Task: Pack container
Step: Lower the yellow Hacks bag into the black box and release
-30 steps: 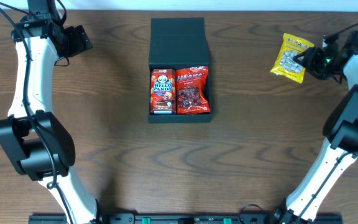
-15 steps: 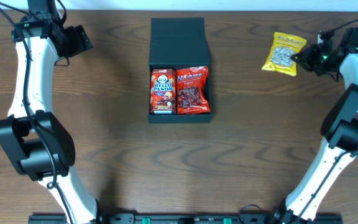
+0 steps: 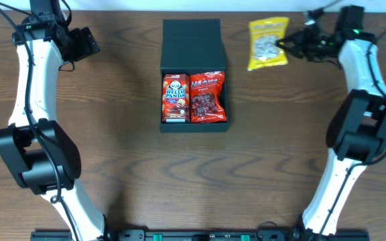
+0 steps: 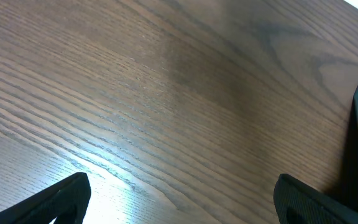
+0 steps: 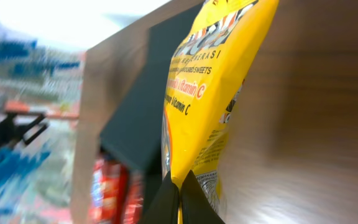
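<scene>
Overhead first: where's the container?

— Table centre. It's matte dark card, with the flap lid laid back toward 12 o'clock so I can load. A glossy snack box and a red packet lie inside, side by side.

And the arms?

— At 2 o'clock my right gripper is clamped on the edge of a crinkly yellow packet, for carrying, I'd judge. My left gripper sits at 10 o'clock, jaws apart and empty.

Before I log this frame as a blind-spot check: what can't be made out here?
- Container floor: overhead, covered by the Hello Panda box and red packet.
- Yellow packet front print: too small overhead; edge-on and cropped in the right wrist view, pinched by the right gripper.
- Left gripper: left wrist view shows only fingertips, cut by the bottom edge.
</scene>
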`<state>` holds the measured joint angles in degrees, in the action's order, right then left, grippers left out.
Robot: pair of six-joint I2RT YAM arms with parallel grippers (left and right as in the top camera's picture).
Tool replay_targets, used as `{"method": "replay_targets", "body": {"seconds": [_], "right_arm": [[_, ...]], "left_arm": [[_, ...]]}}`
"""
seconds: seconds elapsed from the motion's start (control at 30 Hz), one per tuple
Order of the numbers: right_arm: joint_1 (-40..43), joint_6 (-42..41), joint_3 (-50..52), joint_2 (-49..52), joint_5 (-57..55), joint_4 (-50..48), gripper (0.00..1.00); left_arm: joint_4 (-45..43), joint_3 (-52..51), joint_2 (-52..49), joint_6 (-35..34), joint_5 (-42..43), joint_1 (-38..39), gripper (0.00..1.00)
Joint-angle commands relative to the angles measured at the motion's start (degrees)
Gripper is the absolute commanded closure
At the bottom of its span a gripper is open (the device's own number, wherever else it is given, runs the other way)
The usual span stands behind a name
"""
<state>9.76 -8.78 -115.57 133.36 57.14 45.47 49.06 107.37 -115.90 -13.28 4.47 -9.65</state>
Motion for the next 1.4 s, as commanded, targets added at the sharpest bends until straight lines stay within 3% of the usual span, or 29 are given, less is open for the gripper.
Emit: {"method": "replay_targets", "body": {"seconds": [0.0, 0.23, 0.67, 1.0, 1.17, 1.37], "right_arm": [[-2.97, 1.09, -1.9, -6.27, 3.54, 1.86, 0.99], [-7.96, 0.68, -1.9, -10.01, 5.53, 11.85, 0.99], [-11.54, 12.48, -1.62, -10.62, 0.04, 25.09, 0.98], [-11.82, 13.27, 11.43, -14.97, 0.26, 19.41, 0.98], [-12.09, 9.14, 22.34, -20.68, 0.04, 10.25, 0.98], [-14.99, 2.56, 27.41, -21.68, 0.0, 3.02, 0.99]], "left_arm": [[0.2, -0.02, -0.79, -0.04, -0.39, -0.07, 0.05], [0.37, -0.02, -0.79, -0.04, -0.39, -0.07, 0.05], [0.35, -0.02, -0.79, -0.07, -0.39, -0.07, 0.05], [0.35, -0.02, -0.79, -0.02, -0.42, -0.07, 0.05], [-0.28, -0.02, -0.79, -0.02, -0.39, -0.07, 0.05], [-0.15, -0.02, -0.79, -0.02, -0.37, -0.07, 0.05]]}}
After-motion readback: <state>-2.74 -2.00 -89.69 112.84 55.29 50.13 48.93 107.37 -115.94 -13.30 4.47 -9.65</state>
